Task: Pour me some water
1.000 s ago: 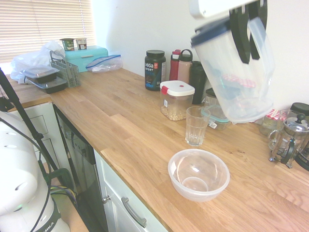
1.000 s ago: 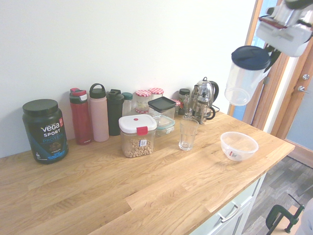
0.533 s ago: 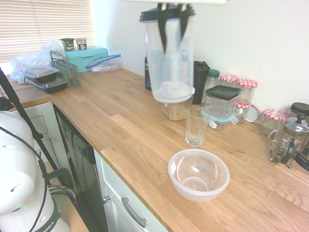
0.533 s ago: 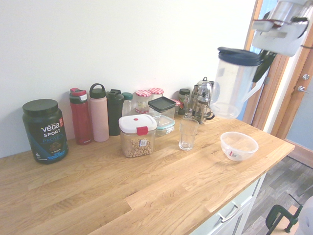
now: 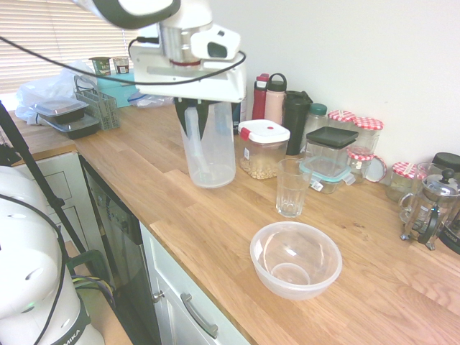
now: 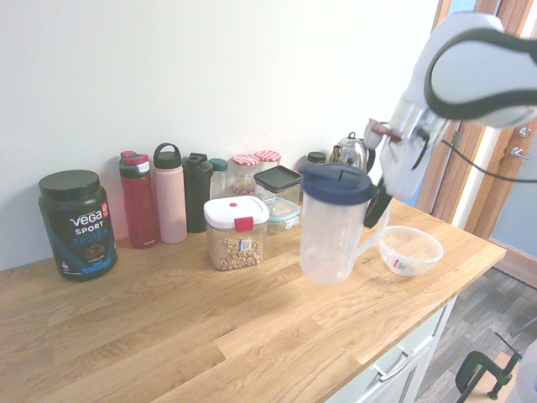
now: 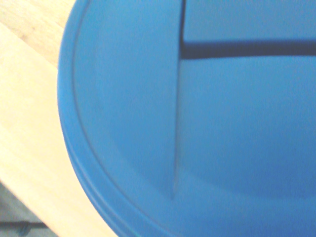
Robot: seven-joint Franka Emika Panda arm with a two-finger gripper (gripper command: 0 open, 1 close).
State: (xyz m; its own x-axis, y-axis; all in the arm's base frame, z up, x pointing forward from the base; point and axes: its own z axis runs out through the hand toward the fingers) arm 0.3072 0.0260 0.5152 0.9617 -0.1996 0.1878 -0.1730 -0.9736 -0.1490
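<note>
A clear plastic pitcher with a dark blue lid stands upright low over the wooden counter. I cannot tell whether its base touches the wood. My gripper comes down from above and is shut on the pitcher's handle. The wrist view is filled by the blue lid. A clear drinking glass stands upright on the counter, to the right of the pitcher in the first exterior view. In the second exterior view the pitcher hides the glass.
A clear plastic bowl sits near the counter's front edge, beside the glass. A food box with a white lid, bottles, jars, a black tub and a French press line the wall.
The pitcher hung high and tilted at the right one second ago. It has turned upright, swung left past the glass and come down low over the counter, still in the gripper.
</note>
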